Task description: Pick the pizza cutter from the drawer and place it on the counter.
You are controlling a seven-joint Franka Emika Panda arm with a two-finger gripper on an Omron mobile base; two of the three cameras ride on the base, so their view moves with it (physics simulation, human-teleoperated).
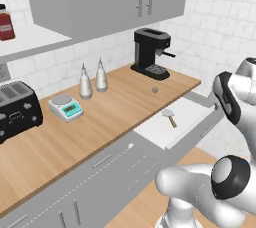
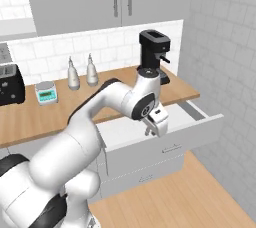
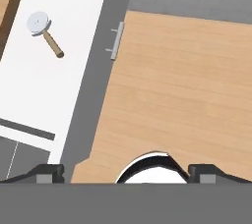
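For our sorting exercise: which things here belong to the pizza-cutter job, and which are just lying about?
Job: pizza cutter, open drawer, counter, hand.

Lying about: coffee machine, scale, toaster, two bottles, small grey lump.

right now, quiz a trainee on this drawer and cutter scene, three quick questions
1. True or false: the pizza cutter already lies on the counter.
2. The drawer is: A) shut B) pulled open C) removed.
3. Fill in: the gripper holds ____.

Key:
1. False; it lies on the drawer's white floor.
2. B.
3. Nothing; in the hand view its fingertips stand wide apart with no object between them.
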